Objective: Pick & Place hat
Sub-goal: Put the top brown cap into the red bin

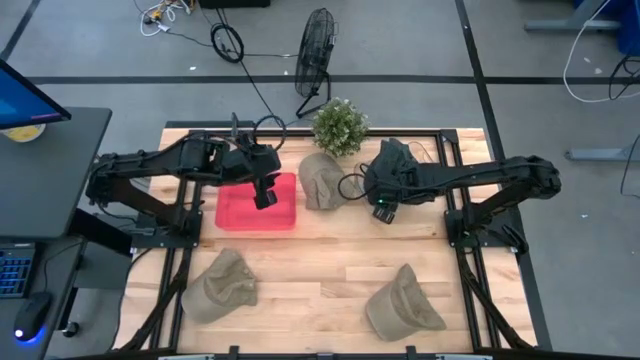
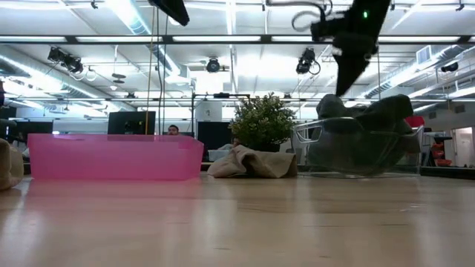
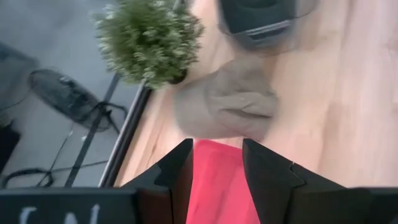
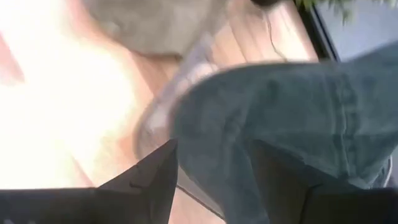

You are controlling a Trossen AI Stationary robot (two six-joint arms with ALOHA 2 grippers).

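A tan hat (image 1: 318, 180) lies crumpled on the table between a pink bin (image 1: 240, 213) and a clear bin (image 2: 308, 144) that holds dark hats (image 1: 396, 162). Two more tan hats lie near the front edge, one at the left (image 1: 222, 285) and one at the right (image 1: 401, 300). My left gripper (image 1: 264, 198) hangs open and empty over the pink bin's right part; its wrist view (image 3: 217, 163) shows the tan hat (image 3: 233, 102) ahead. My right gripper (image 1: 384, 212) is open and empty, low over the near side of the clear bin; a dark hat (image 4: 292, 118) lies ahead of it.
A potted plant (image 1: 340, 125) stands at the far edge behind the tan hat. A floor fan (image 1: 315, 45) and cables lie beyond the table. Bare wood shows in the middle of the table between the bins and the near hats.
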